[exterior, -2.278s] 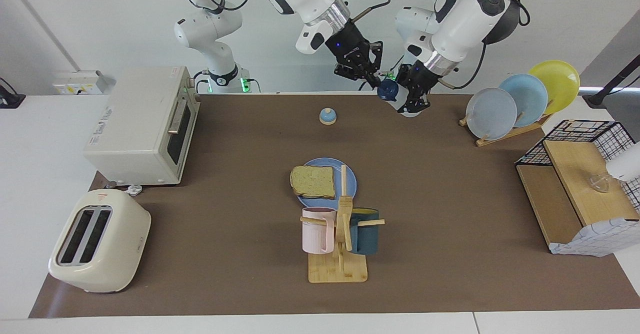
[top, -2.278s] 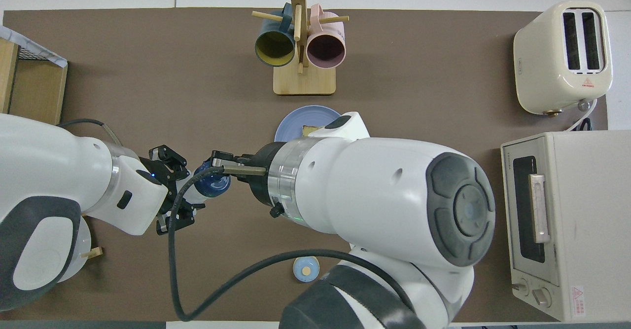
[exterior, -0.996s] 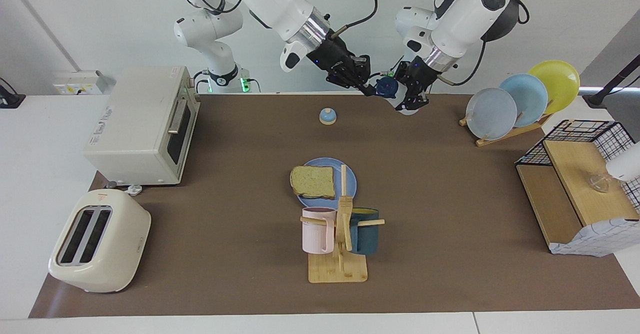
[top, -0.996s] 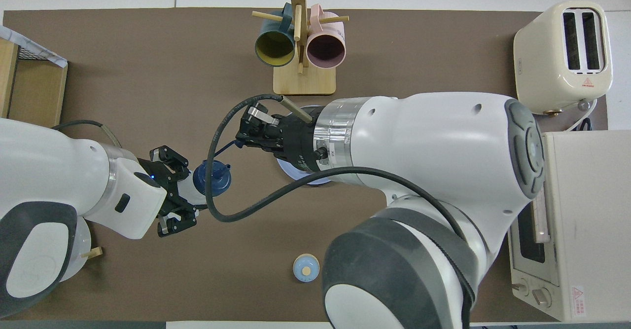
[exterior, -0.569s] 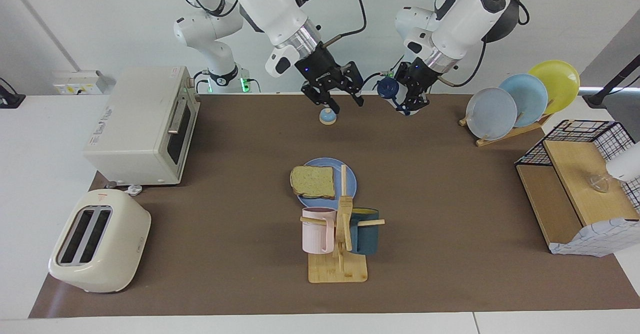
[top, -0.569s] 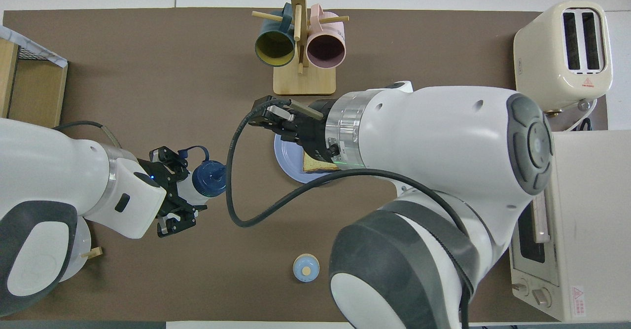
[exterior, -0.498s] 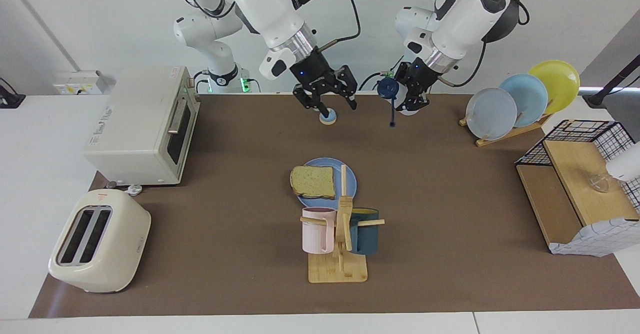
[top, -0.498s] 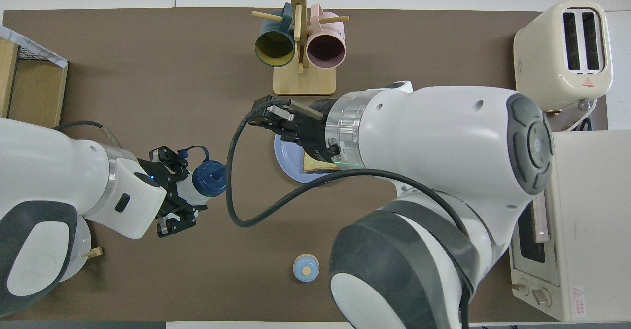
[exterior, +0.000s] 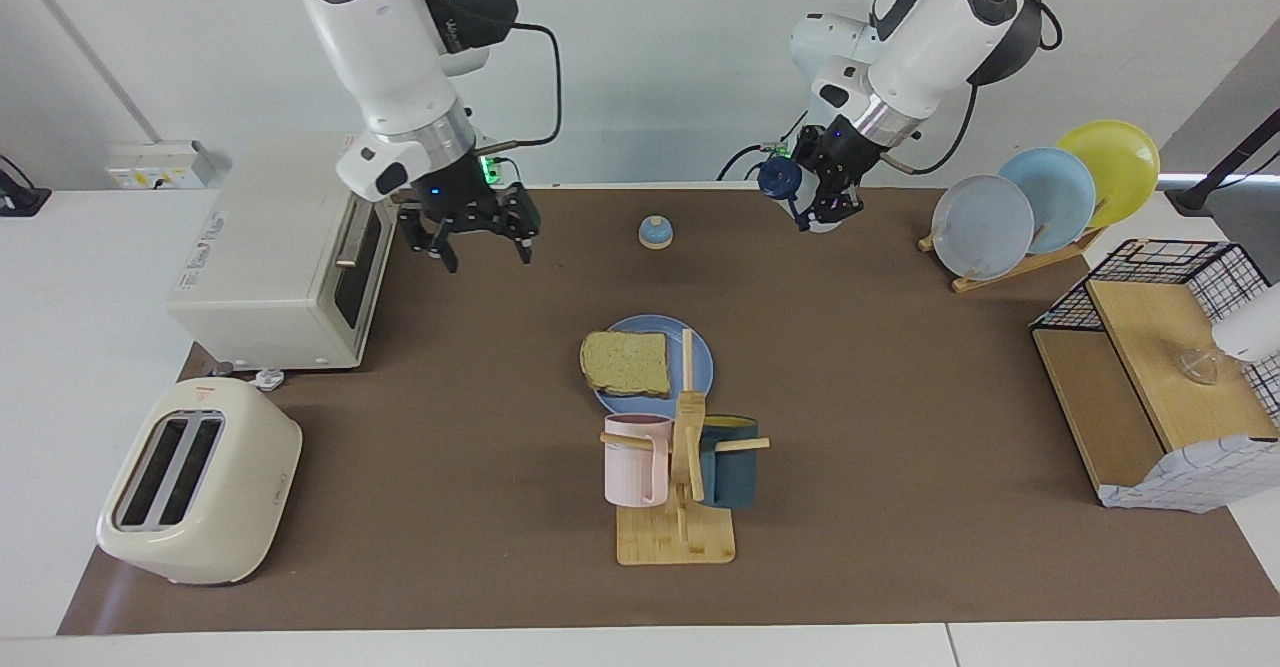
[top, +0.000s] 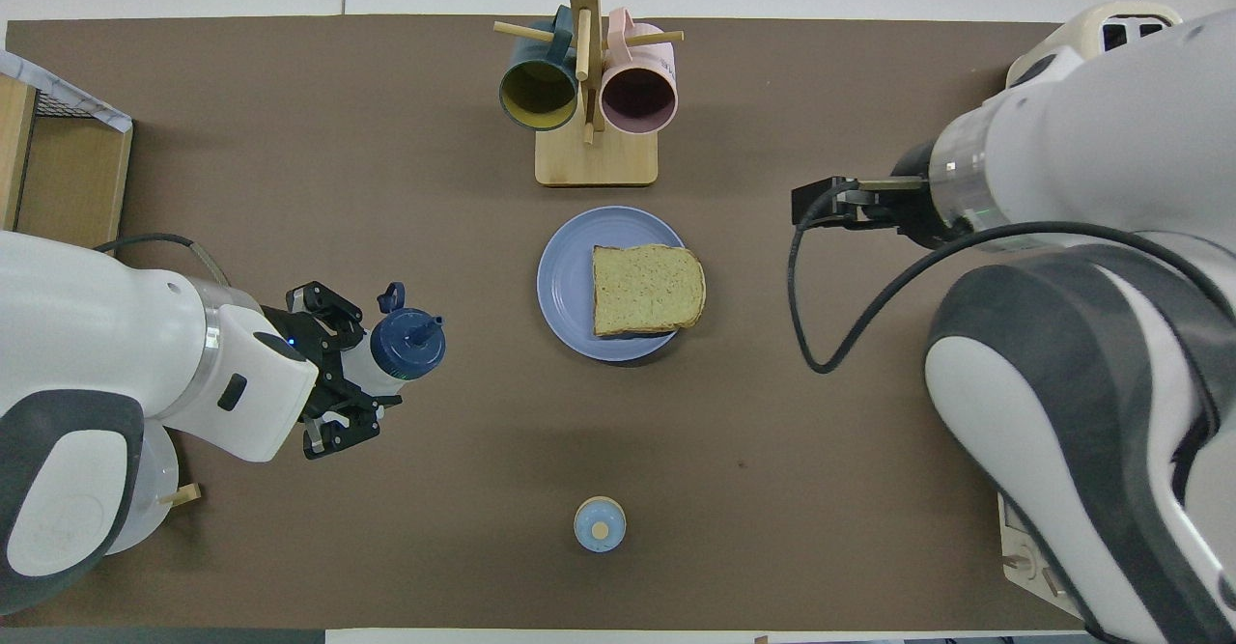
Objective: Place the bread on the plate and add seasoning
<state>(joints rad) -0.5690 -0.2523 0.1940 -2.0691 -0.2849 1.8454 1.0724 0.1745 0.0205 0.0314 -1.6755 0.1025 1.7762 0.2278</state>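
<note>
- Lying on plate (top: 565,282), mid-worktop: bread (top: 645,289).
- Left hand (exterior: 822,209): raised, clamped on seasoning (top: 401,350), toward the left arm's end.
- Right hand (exterior: 482,245): raised, fingers apart, empty, in front of oven (exterior: 275,247).

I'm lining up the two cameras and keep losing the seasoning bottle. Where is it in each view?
Facing view: the seasoning bottle is near the top, held in the air by the left pincer.
Overhead view: the bottle is at middle left, in that pincer.
Shared landmark: the blue plate with the bread.
</note>
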